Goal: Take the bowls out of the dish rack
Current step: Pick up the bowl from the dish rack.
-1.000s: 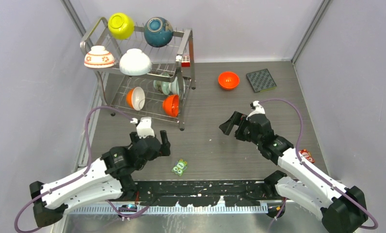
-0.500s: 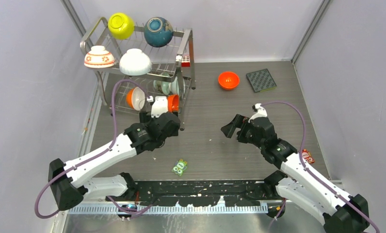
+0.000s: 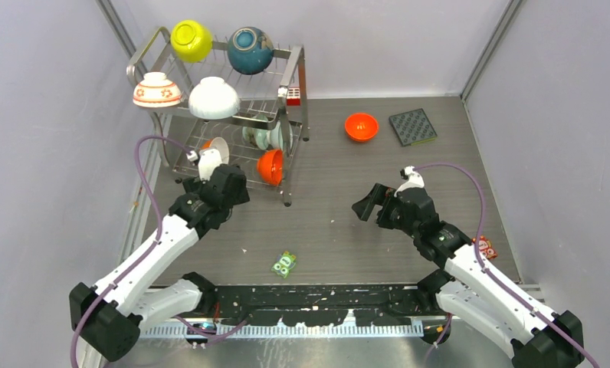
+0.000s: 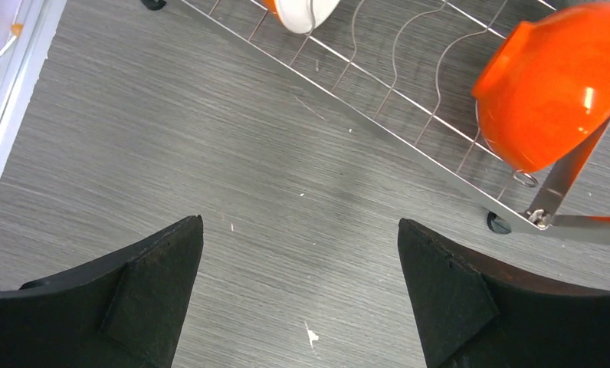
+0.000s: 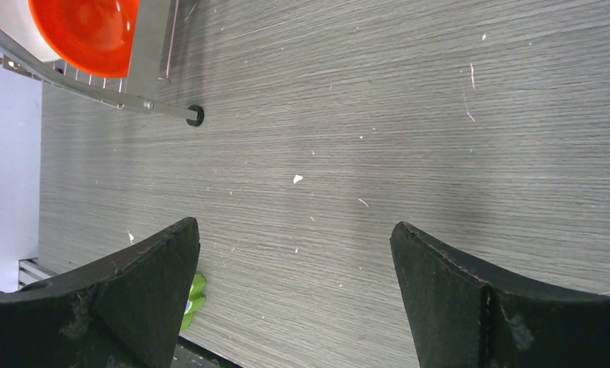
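The dish rack point(image 3: 295, 70) stands at the back left. Its top tier holds a yellow-green bowl point(image 3: 191, 40), a teal bowl point(image 3: 250, 50), a flowered white bowl point(image 3: 156, 90) and a plain white bowl point(image 3: 214, 97). On the lower tier are an orange bowl point(image 3: 270, 166) point(image 4: 555, 84), an orange-and-white bowl point(image 3: 218, 147) and a pale green bowl point(image 3: 262, 138). Another orange bowl point(image 3: 361, 126) sits on the table. My left gripper point(image 3: 214, 184) point(image 4: 298, 222) hangs open over the table just before the rack's lower front rail point(image 4: 409, 142). My right gripper point(image 3: 365, 203) point(image 5: 294, 226) is open and empty at mid-table.
A dark square mat point(image 3: 413, 126) lies at the back right. A small green object point(image 3: 284, 264) and a red item point(image 3: 483, 245) lie near the front edge. A red-white block point(image 3: 293, 96) is clipped to the rack. Walls close in on left, back and right.
My left arm has swung from the front middle of the table up to the rack's lower front edge. My right gripper has drifted slightly nearer; both stay open.
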`<state>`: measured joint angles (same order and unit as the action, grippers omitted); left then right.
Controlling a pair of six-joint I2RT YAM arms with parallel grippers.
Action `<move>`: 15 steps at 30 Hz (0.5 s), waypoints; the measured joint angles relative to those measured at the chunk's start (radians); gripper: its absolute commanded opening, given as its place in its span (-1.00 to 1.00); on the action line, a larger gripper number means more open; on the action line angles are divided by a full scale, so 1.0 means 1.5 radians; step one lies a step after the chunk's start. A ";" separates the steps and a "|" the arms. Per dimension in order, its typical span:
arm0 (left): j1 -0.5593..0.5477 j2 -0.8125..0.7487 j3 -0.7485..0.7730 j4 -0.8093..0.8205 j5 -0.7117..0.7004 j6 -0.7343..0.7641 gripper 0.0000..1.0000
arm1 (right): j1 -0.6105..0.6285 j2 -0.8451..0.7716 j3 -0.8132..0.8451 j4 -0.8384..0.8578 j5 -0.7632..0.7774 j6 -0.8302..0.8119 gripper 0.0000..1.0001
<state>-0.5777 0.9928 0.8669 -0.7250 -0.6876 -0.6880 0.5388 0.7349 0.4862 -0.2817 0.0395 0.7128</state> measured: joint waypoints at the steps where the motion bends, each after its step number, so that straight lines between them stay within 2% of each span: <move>1: 0.011 0.001 -0.001 0.000 0.006 -0.003 0.99 | 0.000 0.000 0.000 0.000 0.000 0.000 0.95; 8: 0.086 0.024 -0.002 0.002 0.020 0.020 0.99 | 0.000 -0.003 -0.006 -0.003 0.000 0.000 0.95; 15: 0.139 0.058 0.001 0.040 0.025 0.108 0.99 | 0.000 -0.003 -0.014 -0.003 -0.005 0.001 0.94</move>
<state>-0.3691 1.0798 0.8677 -0.6647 -0.6502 -0.5255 0.5388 0.7300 0.4644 -0.2855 0.0319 0.7136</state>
